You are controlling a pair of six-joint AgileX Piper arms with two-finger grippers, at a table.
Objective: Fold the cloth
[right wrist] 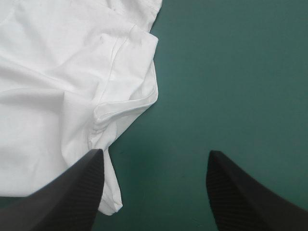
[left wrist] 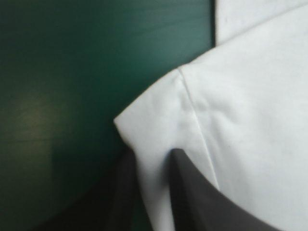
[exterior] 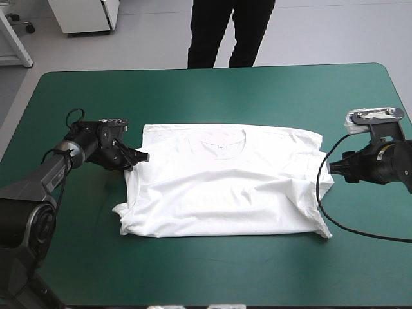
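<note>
The white T-shirt point(exterior: 225, 187) lies spread flat in the middle of the table, collar toward the far edge and both sleeves folded in. My left gripper point(exterior: 140, 156) is at the shirt's left edge. In the left wrist view the left gripper point(left wrist: 153, 151) is closing on a folded corner of the T-shirt point(left wrist: 240, 106). My right gripper point(exterior: 333, 168) hovers at the shirt's right edge. In the right wrist view the right gripper point(right wrist: 156, 153) stands open, one finger over the T-shirt's point(right wrist: 57, 72) wrinkled side hem and only cover between the fingers.
The teal-green cover point(exterior: 225, 270) borders the T-shirt on every side, with its widest strip along the left edge. Both arms reach in low from the table's left and right sides.
</note>
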